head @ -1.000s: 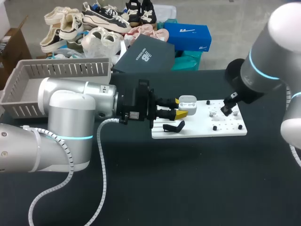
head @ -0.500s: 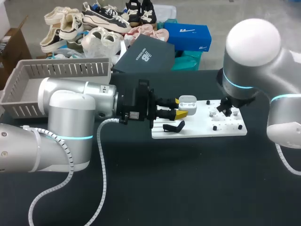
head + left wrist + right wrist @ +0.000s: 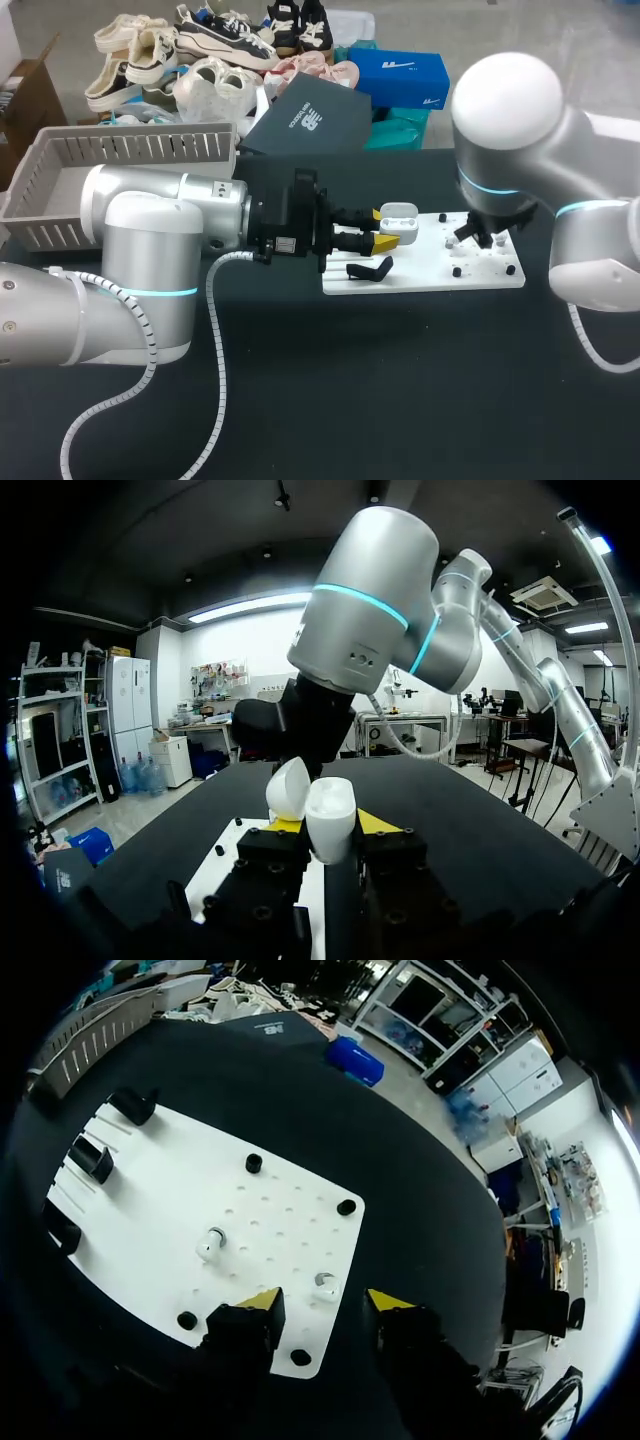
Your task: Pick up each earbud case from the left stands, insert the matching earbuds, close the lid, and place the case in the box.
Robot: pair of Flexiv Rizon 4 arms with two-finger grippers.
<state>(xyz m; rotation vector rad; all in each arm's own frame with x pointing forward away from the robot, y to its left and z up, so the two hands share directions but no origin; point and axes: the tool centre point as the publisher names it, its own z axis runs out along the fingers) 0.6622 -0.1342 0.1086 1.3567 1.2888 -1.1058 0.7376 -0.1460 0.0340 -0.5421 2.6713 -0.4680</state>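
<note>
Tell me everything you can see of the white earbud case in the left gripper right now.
The white earbud case is small, rounded and glossy, plastic by the look. Its hinged lid is open and tipped back to one side. The left gripper holds it: the two yellow-tipped fingers press its body from opposite sides, and its top juts out past them. It hangs over the white flat board. It looks empty, with no earbuds inside.

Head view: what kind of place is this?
Probably a robotics lab bench for assembly trials: a black table, the left gripper holding an earbud case, the right gripper over a white peg board with loose earbuds.
</note>
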